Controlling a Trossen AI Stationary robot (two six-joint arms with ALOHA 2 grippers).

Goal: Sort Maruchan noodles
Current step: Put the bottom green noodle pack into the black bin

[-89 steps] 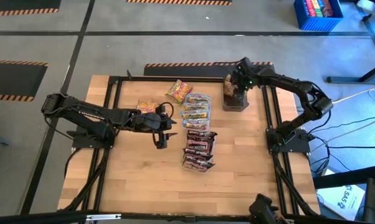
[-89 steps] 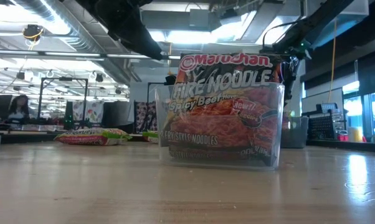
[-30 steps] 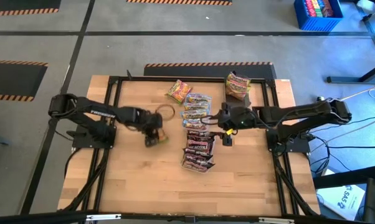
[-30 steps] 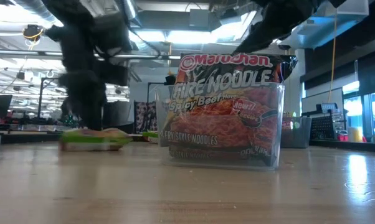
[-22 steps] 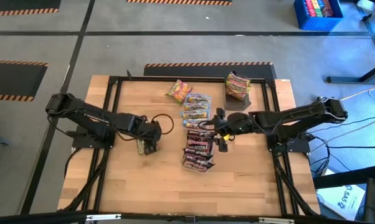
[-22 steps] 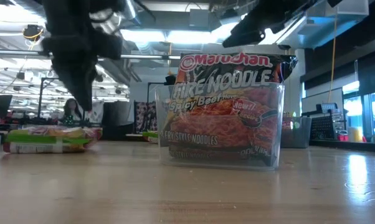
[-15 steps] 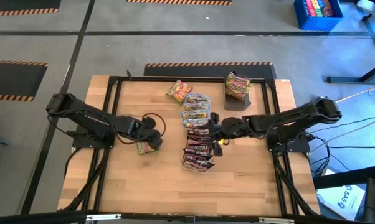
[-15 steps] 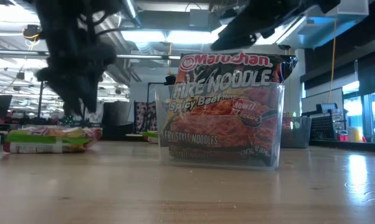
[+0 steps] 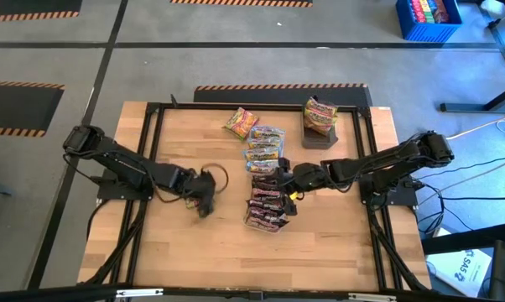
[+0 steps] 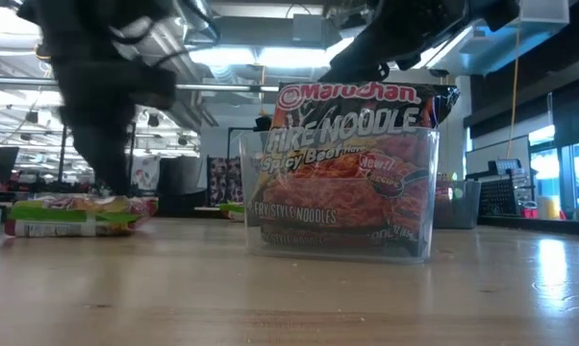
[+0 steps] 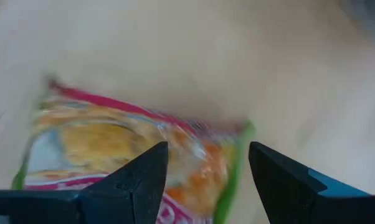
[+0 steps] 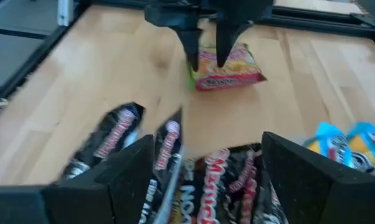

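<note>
Nearest the low camera, a clear tub (image 10: pixel 339 192) holds upright Maruchan Fire Noodle packets (image 10: pixel 352 144). Left of the tub, the left gripper (image 11: pixel 203 180), jaws apart, hovers over one end of a yellow-green-red ramen packet (image 11: pixel 131 165) flat on the table (image 9: pixel 185 260); closing squarely across it should avoid a slip. Over the tub, the right gripper (image 12: pixel 203 180) stands open above maroon packets (image 12: pixel 218 180).

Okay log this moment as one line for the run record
left hand: open, over yellow-green packet on table | right hand: open, over dark maroon packets | packet held: none
</note>
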